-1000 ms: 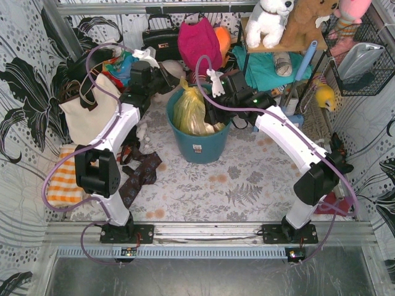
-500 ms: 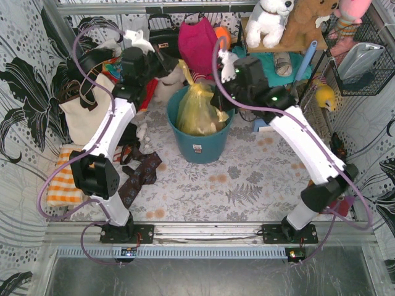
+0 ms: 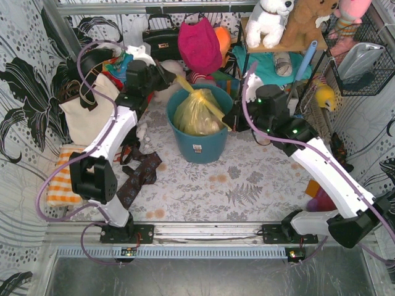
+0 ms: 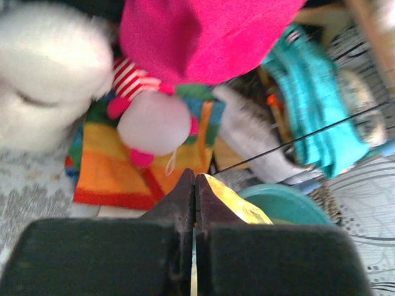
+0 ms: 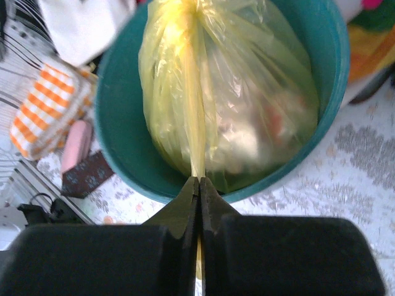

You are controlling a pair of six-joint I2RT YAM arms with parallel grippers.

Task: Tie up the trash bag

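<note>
The floral table (image 3: 247,185) carries the teal bucket (image 3: 185,145), which stands at its far middle and serves as the landmark. The left arm (image 3: 114,132) reaches up along the bucket's left side and the right arm (image 3: 321,166) comes in from its right. A cream tote bag (image 3: 83,114) sits well to the bucket's left.

Inside the bucket rests the trash bag (image 3: 196,117), yellow and translucent. Its body fills the opening, and pale crumpled paper shows through the plastic. Its top is gathered into a neck just above the bucket's rim.

From that neck two twisted tails run out in opposite directions. One tail (image 3: 185,83) goes beyond the bucket's far-left rim. The other tail (image 3: 216,111) slants over the bucket's right rim.

The left gripper (image 4: 195,180) has its jaws pressed together on the first tail, yellow plastic emerging beside them. The right gripper (image 5: 199,182) is clamped on the second tail, which stretches taut from its fingertips back over the bag.

This looks like the cinching step, with both tails drawn apart to close the neck. Whether the tails already cross in a knot cannot be told. The next move likely calls for an even outward pull, gentle enough not to tear the thin plastic or drag the bag out of the bucket. After that, one tail would need a regrip for another throw.
</note>
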